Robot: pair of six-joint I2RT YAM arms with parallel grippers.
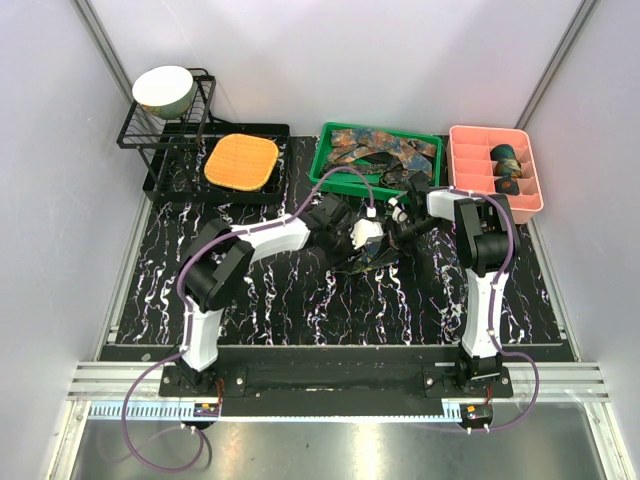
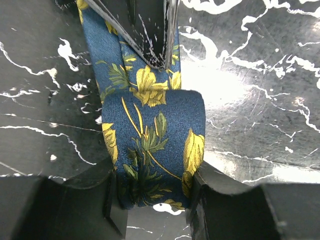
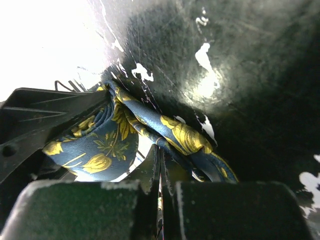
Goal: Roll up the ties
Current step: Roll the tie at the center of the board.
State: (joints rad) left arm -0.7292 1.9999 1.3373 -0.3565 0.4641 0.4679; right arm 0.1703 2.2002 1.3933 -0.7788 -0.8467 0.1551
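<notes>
Lying at the middle of the black marbled worktop (image 2: 260, 100), the blue tie (image 2: 152, 130) with yellow flowers sits between the two arms, its end folded over into a first fat turn. The left claw (image 2: 152, 200) is clamped on that turn, one finger against each edge. The right claw (image 3: 160, 185) is closed tight, and it seems to pinch the thin strip just beyond the fold.

The cloth looks light, limp and rather slick. It would sag and twist wherever it is unsupported, and a loose coil would likely spring open or telescope sideways. The best hold is probably across the width of the roll, squeezing its edges as the left claw does, while the other claw keeps the tail flat and lightly taut. Pulling hard risks dragging the coil out of the grip.

More loose ties (image 1: 380, 150) lie in the green tray (image 1: 322, 165), and rolled ties (image 1: 508, 155) sit in the pink divided box (image 1: 462, 170).
</notes>
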